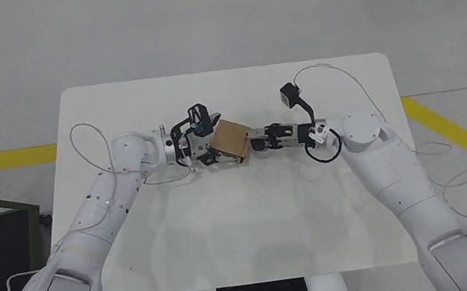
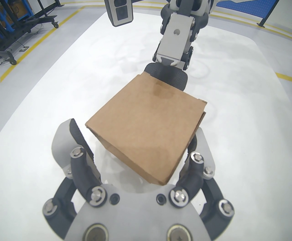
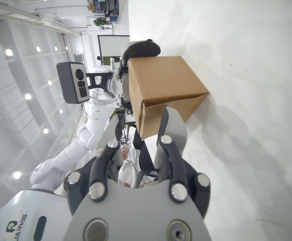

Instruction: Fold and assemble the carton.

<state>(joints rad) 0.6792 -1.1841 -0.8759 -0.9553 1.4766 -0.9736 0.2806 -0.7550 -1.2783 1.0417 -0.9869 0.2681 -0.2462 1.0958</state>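
Carton (image 1: 233, 138) — left gripper (image 1: 206, 137) opposite right gripper (image 1: 256, 142)

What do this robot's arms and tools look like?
The left arm and right arm are glossy white shells with rounded joints; thin white cables loop beside them. The left tool has silver metal fingers with black textured pads, black links and round silver pins. The right tool is the same silver and black. A dark camera box sits on each wrist.

carton (image 1: 232, 138) above table (image 1: 228, 236), centre | left tool (image 1: 205, 139) left of it — right tool (image 1: 259, 140) right
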